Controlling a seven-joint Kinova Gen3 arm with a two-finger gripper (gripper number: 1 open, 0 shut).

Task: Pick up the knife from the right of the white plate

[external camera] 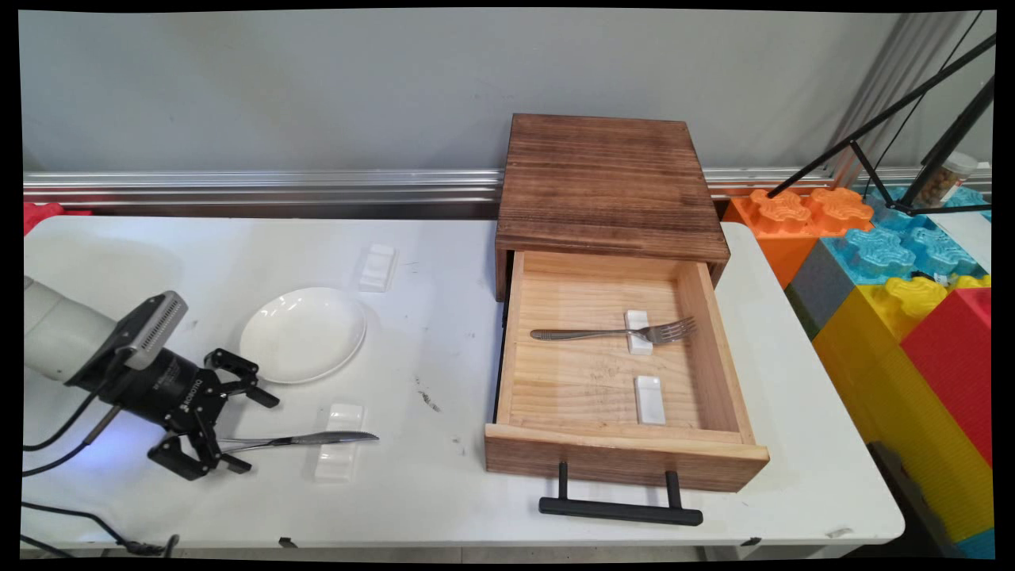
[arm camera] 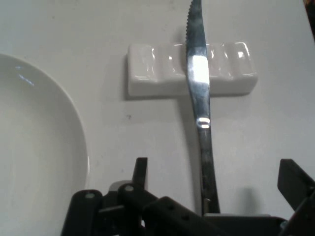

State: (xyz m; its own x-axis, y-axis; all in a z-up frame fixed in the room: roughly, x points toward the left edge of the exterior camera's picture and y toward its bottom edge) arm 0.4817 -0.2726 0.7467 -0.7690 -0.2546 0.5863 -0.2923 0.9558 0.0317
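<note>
A shiny metal knife [arm camera: 199,93] lies across a glossy white ceramic rest [arm camera: 162,73] on the smooth matt table [arm camera: 74,34].

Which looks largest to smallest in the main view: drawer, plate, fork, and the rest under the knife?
1. drawer
2. plate
3. fork, longer than the plate is wide, but far thinner
4. rest under the knife

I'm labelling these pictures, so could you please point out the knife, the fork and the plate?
knife [external camera: 317,438]: main view, middle of its blade, over the rest.
fork [external camera: 591,334]: main view, its handle, in the open drawer.
plate [external camera: 303,334]: main view, its bare centre.
</note>
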